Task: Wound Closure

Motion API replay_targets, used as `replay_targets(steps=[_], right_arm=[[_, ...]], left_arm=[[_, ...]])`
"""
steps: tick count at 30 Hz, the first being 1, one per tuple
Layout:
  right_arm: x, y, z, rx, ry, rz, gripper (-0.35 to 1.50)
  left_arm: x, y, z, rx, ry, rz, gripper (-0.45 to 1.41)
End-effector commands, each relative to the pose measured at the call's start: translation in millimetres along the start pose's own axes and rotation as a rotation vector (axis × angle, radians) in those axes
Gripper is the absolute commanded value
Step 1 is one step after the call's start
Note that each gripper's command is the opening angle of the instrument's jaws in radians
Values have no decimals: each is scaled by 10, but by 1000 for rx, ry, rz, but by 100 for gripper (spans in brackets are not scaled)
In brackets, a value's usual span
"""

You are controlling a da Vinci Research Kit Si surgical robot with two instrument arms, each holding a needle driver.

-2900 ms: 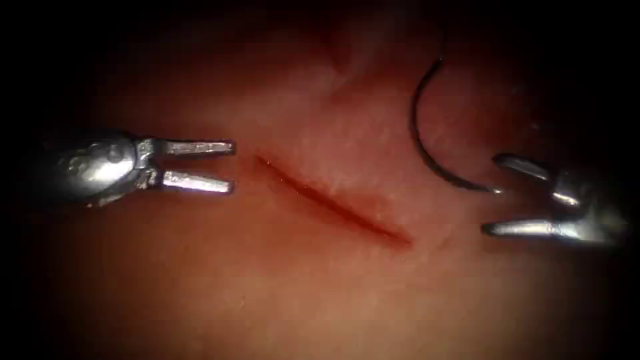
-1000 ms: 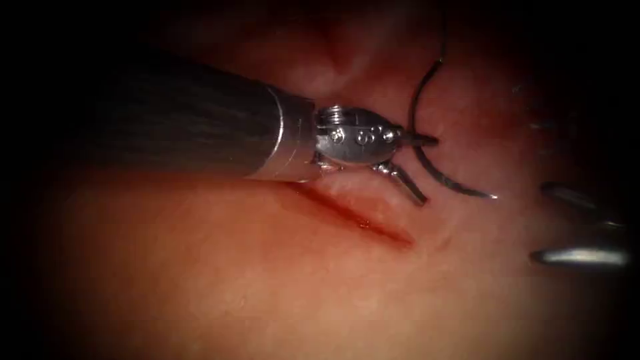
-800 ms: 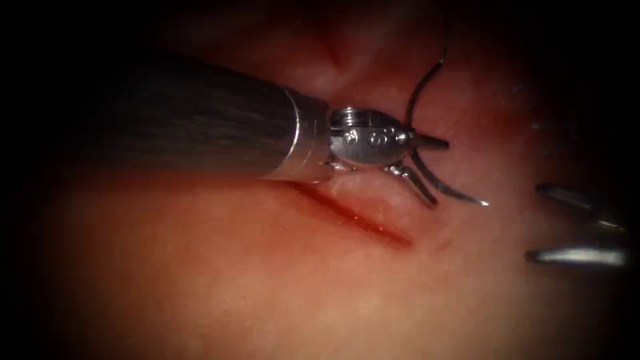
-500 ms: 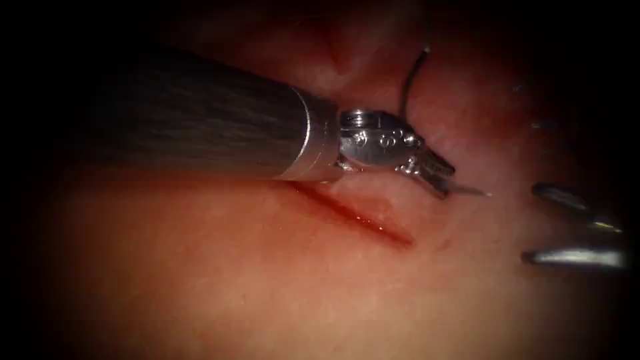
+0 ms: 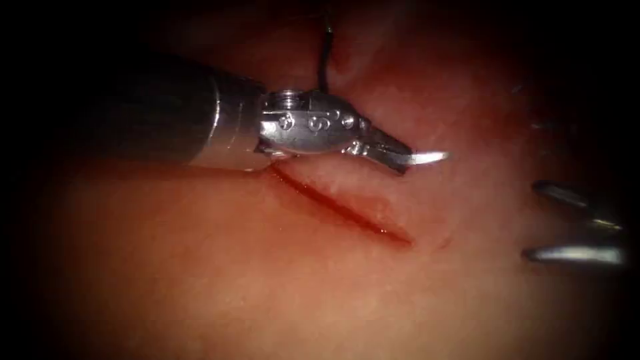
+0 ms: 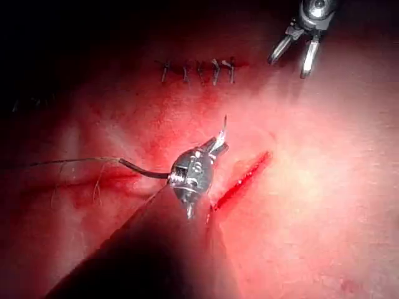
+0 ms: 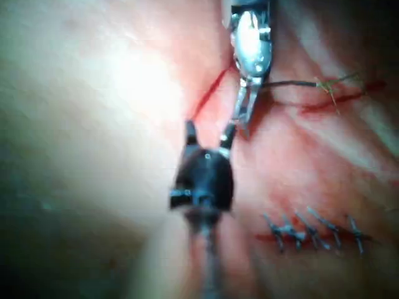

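Surgical training bench, lab-type setup: pale pink slab of pork tissue [image 5: 267, 280] under tight endoscope lighting, dark all round. It carries an open red cut [image 5: 347, 212] and a finished row of dark thread stitches [image 6: 198, 70]. Slim steel wristed tools work it.

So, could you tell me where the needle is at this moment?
The needle is held near its tip in the left tool, above the tissue just right of the cut, not in it.
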Motion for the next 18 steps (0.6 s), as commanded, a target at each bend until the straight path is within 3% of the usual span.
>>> replay_targets(steps=[1,8,14,18], right_arm=[[1,3,15,-4,1,7,47],[9,26,54,63,76,161,47],[7,55,86,94,138,292,47],[6,67,115,189,260,458,51]], left_arm=[[-2,2,-3,-2,16,37,-45],[-20,66,-54,-19,127,331,-45],[-13,85,-55,-51,225,441,-45],[1,93,-42,-74,290,510,-45]])
